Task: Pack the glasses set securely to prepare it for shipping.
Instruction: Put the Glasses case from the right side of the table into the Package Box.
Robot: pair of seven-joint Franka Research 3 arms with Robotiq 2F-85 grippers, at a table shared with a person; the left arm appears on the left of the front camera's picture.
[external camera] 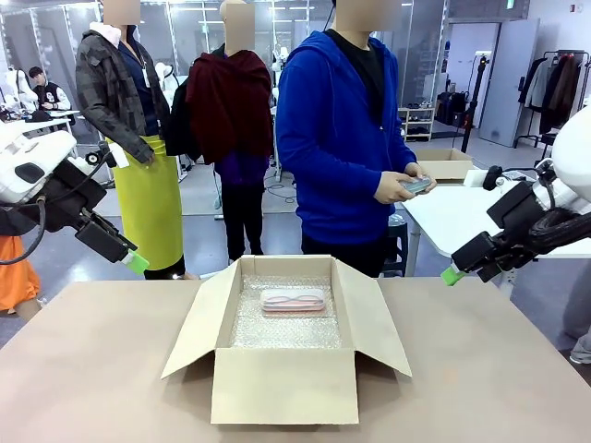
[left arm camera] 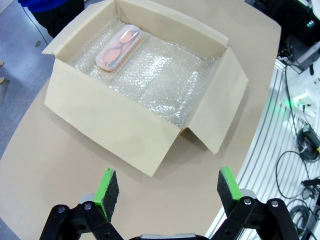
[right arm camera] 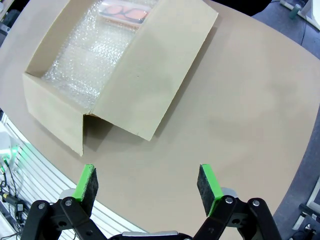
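An open cardboard box [external camera: 282, 388] stands mid-table, lined with bubble wrap [external camera: 277, 330]. The pale pink glasses case [external camera: 293, 300] lies flat on the wrap at the far side of the box [left arm camera: 110, 120], its see-through top showing the glasses [left arm camera: 119, 47]; the right wrist view catches it [right arm camera: 123, 12] past a box flap [right arm camera: 150, 70]. A person in a blue hoodie stands across the table and holds the mint green case [external camera: 416, 185] in both hands. My left gripper [external camera: 137, 262] [left arm camera: 166, 184] hangs open above the table's left side. My right gripper [external camera: 451, 274] [right arm camera: 148, 182] hangs open at the right, nothing between its fingers.
The tan table [external camera: 480, 369] has bare room on both sides of the box. A white table with a small cardboard box [external camera: 445, 164] stands behind at the right. Cables [left arm camera: 300, 165] lie on the floor beyond the table edge.
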